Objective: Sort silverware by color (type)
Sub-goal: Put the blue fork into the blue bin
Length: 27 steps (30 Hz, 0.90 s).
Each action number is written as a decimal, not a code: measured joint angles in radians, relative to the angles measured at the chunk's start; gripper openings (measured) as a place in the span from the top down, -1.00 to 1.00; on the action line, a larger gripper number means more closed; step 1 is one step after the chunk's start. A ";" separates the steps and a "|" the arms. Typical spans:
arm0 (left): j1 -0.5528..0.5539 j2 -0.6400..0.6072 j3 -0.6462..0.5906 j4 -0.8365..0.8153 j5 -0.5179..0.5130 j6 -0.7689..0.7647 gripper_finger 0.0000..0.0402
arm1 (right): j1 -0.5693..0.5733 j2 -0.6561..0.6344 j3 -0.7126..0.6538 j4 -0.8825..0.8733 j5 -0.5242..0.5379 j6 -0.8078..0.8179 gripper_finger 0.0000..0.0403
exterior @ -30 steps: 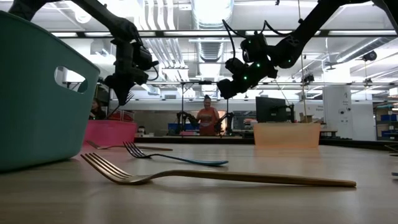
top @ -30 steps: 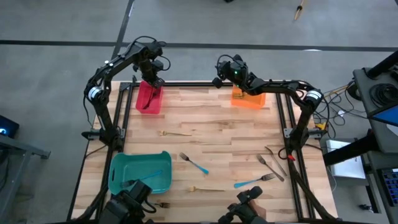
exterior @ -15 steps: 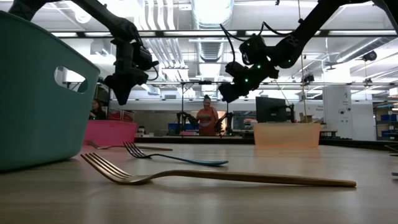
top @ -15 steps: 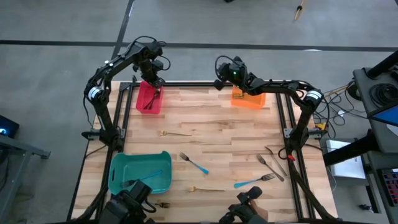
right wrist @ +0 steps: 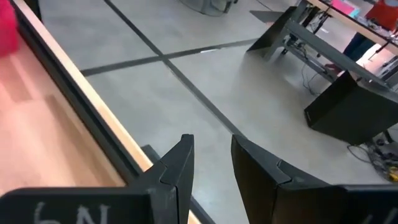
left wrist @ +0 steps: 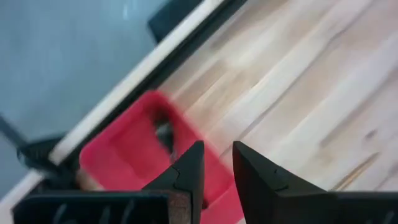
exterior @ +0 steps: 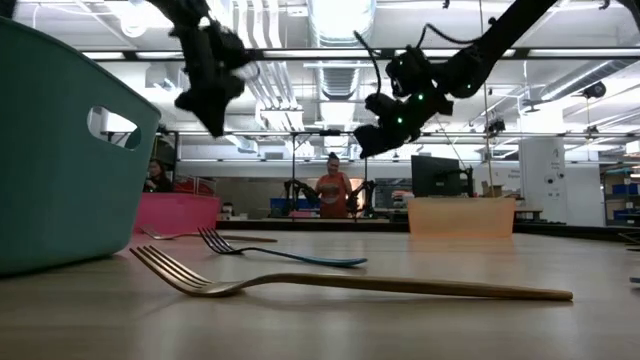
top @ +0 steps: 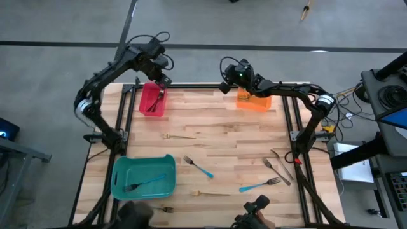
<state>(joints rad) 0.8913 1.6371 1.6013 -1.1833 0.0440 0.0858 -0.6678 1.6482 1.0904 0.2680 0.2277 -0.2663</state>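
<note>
Silverware lies scattered on the wooden table: a gold fork (top: 179, 135), a blue-handled fork (top: 200, 168), another gold fork (top: 210, 193), a blue-handled fork (top: 259, 185) and two grey forks (top: 278, 166) at the right. Dark forks (top: 155, 102) lie in the red bin (top: 150, 89). A blue-handled fork (top: 147, 183) lies in the teal bin (top: 121, 166). My left gripper (left wrist: 217, 152) hangs open and empty above the red bin's far end (left wrist: 124, 162). My right gripper (right wrist: 211, 143) stands open and empty over the table's far edge, left of the orange bin (top: 254, 102).
One more fork (top: 166, 208) lies by the near edge. In the low view the teal bin (exterior: 60, 150) stands close on the left, with a gold fork (exterior: 350, 283) in front. A person (exterior: 332, 190) stands in the room beyond. The table's middle holds bare wood (top: 235, 137).
My left gripper has risen from just over the red bin and drawn toward the table's far side, tipping a little less steeply down. A thin dark fork that hung below its fingers now lies in the red bin. My right gripper has barely moved.
</note>
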 joint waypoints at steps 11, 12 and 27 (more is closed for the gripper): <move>-0.254 -0.407 -0.384 0.458 -0.001 -0.093 0.68 | 0.125 -0.109 0.000 -0.062 -0.283 0.178 0.51; -0.278 -0.441 -0.425 0.502 -0.002 -0.099 0.68 | 0.142 -0.114 0.000 -0.063 -0.287 0.190 0.51; -0.534 -0.733 -0.970 0.989 0.000 -0.161 0.68 | 0.389 -0.127 0.000 -0.254 -0.280 0.297 0.51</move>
<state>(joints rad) 0.3569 0.9040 0.6318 -0.1941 0.0440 -0.0749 -0.2784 1.5214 1.0904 0.0144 -0.0522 0.0310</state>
